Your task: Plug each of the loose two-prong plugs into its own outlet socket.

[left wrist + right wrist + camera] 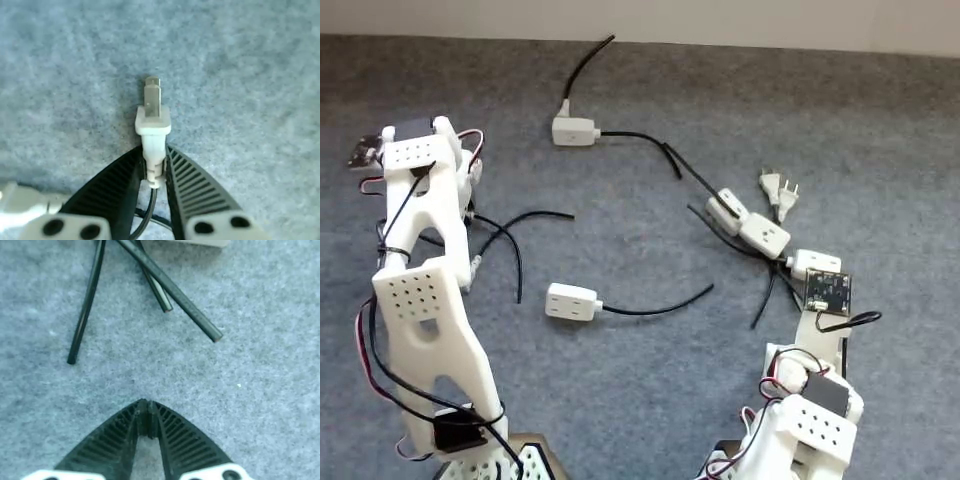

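Note:
My left gripper (pixel 154 156) is shut on a white two-prong plug (pixel 152 122), held by its rear with the prongs pointing away over the grey carpet. Its black cable (pixel 515 235) trails out beside the left arm (pixel 420 200). My right gripper (pixel 145 407) is shut on nothing, just above the carpet, with black cable ends (pixel 170 287) lying ahead of it. White outlet sockets lie at the back (pixel 573 131), in the middle (pixel 571 302) and as a group of three on the right (pixel 764 235). Two loose white plugs (pixel 778 188) lie beyond that group.
Black cables (pixel 650 140) run from the sockets across the grey carpet and cross near the right arm (pixel 825 290). Open carpet lies between the middle socket and the right-hand group.

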`<state>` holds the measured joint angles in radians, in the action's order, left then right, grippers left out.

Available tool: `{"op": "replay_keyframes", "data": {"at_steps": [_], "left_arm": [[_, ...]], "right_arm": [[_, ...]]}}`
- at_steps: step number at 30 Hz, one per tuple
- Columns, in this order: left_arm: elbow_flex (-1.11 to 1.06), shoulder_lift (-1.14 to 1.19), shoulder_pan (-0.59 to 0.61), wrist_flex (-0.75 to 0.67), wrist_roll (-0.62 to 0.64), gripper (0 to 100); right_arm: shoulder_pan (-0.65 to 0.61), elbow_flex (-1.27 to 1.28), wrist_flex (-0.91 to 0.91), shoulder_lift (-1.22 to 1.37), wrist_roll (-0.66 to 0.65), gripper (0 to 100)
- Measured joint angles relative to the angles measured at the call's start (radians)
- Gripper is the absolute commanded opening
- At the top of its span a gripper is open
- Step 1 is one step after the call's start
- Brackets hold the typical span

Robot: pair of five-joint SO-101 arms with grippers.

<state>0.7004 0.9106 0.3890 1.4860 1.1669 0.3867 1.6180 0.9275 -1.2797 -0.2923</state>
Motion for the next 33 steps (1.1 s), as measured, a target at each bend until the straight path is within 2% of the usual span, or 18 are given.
{"op": "replay_keyframes", "data": {"at_steps": [3, 8, 13, 16, 19, 24, 29, 33], "left_arm": [[0.046, -0.011, 0.002, 0.066, -0.204, 1], [0.178, -0.06, 0.034, 0.226, -0.654, 1], [0.21, -0.184, 0.031, 0.261, -1.14, 1], [0.114, -0.288, 0.032, 0.267, -1.359, 1], [-0.069, -0.43, 0.032, 0.269, -1.465, 1], [-0.414, -0.713, 0.028, 0.269, -1.559, 1], [-0.717, -0.954, -0.031, 0.269, -1.649, 1], [-0.973, -1.082, -0.074, 0.216, -1.786, 1]], "right_arm": [[0.0, 0.0, 0.0, 0.0, 0.0, 1.2], [0.0, 0.0, 0.0, 0.0, 0.0, 1.2], [0.0, 0.0, 0.0, 0.0, 0.0, 1.2], [0.0, 0.0, 0.0, 0.0, 0.0, 1.2], [0.0, 0.0, 0.0, 0.0, 0.0, 1.2], [0.0, 0.0, 0.0, 0.0, 0.0, 1.2], [0.0, 0.0, 0.0, 0.0, 0.0, 1.2], [0.0, 0.0, 0.0, 0.0, 0.0, 1.2]]}}
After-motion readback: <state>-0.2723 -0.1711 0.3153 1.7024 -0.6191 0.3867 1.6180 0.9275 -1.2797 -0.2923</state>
